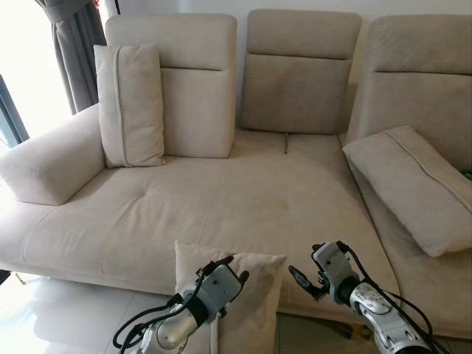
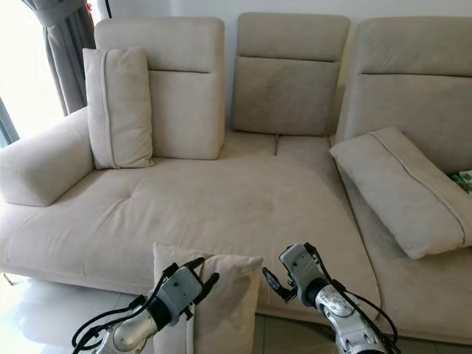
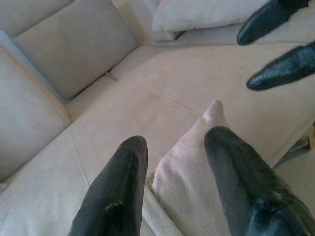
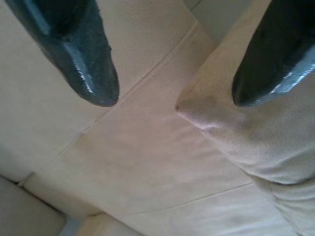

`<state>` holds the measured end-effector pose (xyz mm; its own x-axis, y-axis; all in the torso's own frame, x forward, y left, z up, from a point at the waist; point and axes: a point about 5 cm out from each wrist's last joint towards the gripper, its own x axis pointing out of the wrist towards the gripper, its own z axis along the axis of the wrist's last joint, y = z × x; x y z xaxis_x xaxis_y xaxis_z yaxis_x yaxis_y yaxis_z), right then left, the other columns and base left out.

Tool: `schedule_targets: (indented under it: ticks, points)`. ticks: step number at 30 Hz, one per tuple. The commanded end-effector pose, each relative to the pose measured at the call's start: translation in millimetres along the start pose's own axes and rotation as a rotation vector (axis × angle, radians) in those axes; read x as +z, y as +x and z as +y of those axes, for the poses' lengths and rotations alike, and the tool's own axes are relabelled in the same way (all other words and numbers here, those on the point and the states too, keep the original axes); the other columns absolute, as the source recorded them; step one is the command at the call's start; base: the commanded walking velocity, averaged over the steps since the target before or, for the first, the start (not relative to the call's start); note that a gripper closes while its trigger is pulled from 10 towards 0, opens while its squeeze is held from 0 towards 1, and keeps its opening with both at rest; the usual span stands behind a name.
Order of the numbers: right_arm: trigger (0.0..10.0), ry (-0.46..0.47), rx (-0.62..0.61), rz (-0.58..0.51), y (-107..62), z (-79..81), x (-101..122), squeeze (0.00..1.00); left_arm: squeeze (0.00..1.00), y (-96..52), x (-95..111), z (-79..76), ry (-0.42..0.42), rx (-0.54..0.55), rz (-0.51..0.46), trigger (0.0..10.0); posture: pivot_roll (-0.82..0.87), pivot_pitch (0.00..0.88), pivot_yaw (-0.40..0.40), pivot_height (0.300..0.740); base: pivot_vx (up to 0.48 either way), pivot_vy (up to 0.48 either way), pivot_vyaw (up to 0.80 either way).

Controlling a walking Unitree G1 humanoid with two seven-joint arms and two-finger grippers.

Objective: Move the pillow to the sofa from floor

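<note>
Both grippers flank the beige pillow (image 1: 247,295) standing upright against the sofa (image 1: 221,214) front, left gripper (image 1: 223,267) with fingers parted astride its top edge, right gripper (image 1: 304,279) spread and empty beside its corner, so I'd pinch firmly, then lift clear onto the seat

Daylight pours in from the window (image 1: 11,88) on the left, blowing it out white. Sofa (image 1: 221,206) evenly lit; wrist views soft, slightly blurry.
</note>
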<state>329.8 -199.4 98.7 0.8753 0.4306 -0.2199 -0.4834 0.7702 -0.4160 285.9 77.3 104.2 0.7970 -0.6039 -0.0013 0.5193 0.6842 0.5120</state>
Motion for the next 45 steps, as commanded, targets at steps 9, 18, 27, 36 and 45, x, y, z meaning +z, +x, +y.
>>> schedule_targets:
  ticks: [9, 18, 27, 36, 45]
  points:
    - [10.0, -0.065, 0.11, 0.001, 19.9, 9.2, 8.3, 1.0, 0.0, -27.1, 5.9, 13.9, 0.072, 0.077, 0.063, 10.0, 0.28, 0.214, 0.056, 0.506, 0.0, 0.0, 0.0]
    - [10.0, -0.17, 0.077, 0.017, 34.9, 4.4, 19.4, 0.0, 0.0, -44.3, 20.1, 34.2, 0.106, 0.156, 0.082, 10.0, 0.36, 0.273, 0.081, 0.506, 0.0, 0.0, 0.0]
    - [10.0, -0.303, 0.103, -0.019, 45.5, 6.5, 36.5, 0.0, 0.0, -57.6, 32.8, 28.5, 0.1, 0.152, 0.102, 10.0, 0.4, 0.31, 0.096, 0.506, 0.0, 0.0, 0.0]
    - [9.8, -0.362, 0.087, -0.017, 59.2, 11.6, 51.2, 0.0, 0.0, -65.0, 35.2, 34.6, 0.104, 0.174, 0.138, 10.0, 0.45, 0.307, 0.09, 0.506, 0.0, 0.0, 0.0]
    - [0.0, -0.336, 0.063, -0.054, 57.3, 18.3, 46.9, 0.0, 0.0, -61.0, 34.4, 34.1, 0.092, 0.188, 0.139, 10.0, 0.42, 0.259, 0.066, 0.506, 0.0, 0.0, 0.0]
